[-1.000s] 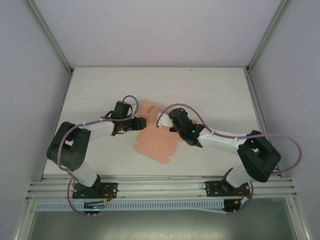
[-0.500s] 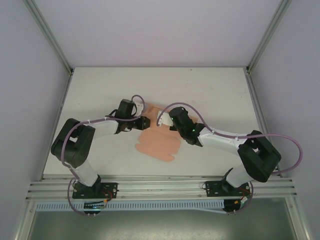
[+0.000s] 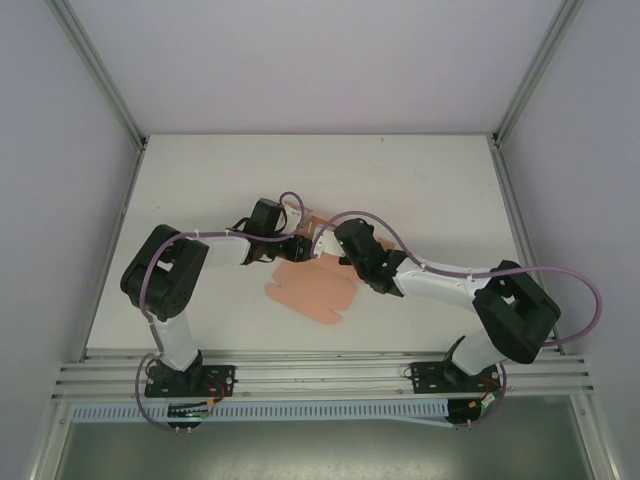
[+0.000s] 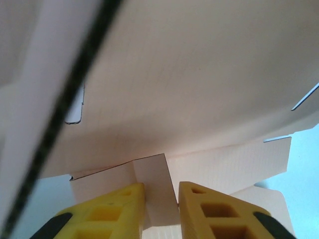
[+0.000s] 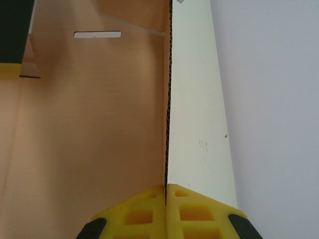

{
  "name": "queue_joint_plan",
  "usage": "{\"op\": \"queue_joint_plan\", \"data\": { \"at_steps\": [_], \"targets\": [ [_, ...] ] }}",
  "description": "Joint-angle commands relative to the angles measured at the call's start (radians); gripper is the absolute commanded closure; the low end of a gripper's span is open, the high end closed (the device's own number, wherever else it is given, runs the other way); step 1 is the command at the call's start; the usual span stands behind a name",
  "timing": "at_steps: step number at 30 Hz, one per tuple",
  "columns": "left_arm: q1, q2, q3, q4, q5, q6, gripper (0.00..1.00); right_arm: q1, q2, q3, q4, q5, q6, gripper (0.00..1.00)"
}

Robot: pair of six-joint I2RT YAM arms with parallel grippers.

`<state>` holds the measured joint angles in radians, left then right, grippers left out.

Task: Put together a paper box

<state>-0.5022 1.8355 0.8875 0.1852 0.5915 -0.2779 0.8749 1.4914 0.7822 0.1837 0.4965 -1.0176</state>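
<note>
Paper box (image 3: 312, 290) sheet lies mostly flat, one panel lifted. Right gripper (image 5: 166, 188) clamped tight on that panel's edge; left gripper (image 4: 161, 191) jaws slightly apart, straddling a small tab.

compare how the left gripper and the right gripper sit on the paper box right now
The left gripper has its jaws apart, with a small flap of the paper box standing in the gap; the right gripper is shut tight on a panel. The left gripper looks at its flap's flat face, while the right gripper sees its panel edge-on. Both work at the box's far end, close together.
</note>
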Motion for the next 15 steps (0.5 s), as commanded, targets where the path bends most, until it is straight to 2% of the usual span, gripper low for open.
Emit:
{"op": "queue_joint_plan", "data": {
  "at_steps": [1,3,5,9,10,13,15],
  "targets": [
    [-0.006,-0.005,-0.011,0.027,0.037,0.005,0.73,0.013,0.004,-0.004,0.080,-0.037,-0.024,1.00],
    [-0.006,-0.031,-0.035,0.049,0.036,-0.005,0.70,0.005,0.007,-0.008,0.095,-0.028,-0.032,1.00],
    [-0.006,-0.075,-0.058,0.052,-0.002,-0.018,0.61,-0.010,0.009,-0.008,0.106,-0.024,-0.038,1.00],
    [-0.004,-0.199,-0.127,0.016,-0.109,-0.043,0.60,-0.061,0.016,-0.002,0.130,-0.027,-0.056,1.00],
    [-0.004,-0.236,-0.147,0.002,-0.126,-0.043,0.57,-0.073,0.019,-0.001,0.152,-0.028,-0.068,1.00],
    [-0.004,-0.322,-0.201,-0.032,-0.163,-0.060,0.52,-0.093,0.031,0.003,0.205,-0.040,-0.090,1.00],
    [-0.004,-0.342,-0.221,-0.056,-0.174,-0.070,0.55,-0.103,0.049,0.009,0.232,-0.044,-0.099,1.00]
  ]
}}
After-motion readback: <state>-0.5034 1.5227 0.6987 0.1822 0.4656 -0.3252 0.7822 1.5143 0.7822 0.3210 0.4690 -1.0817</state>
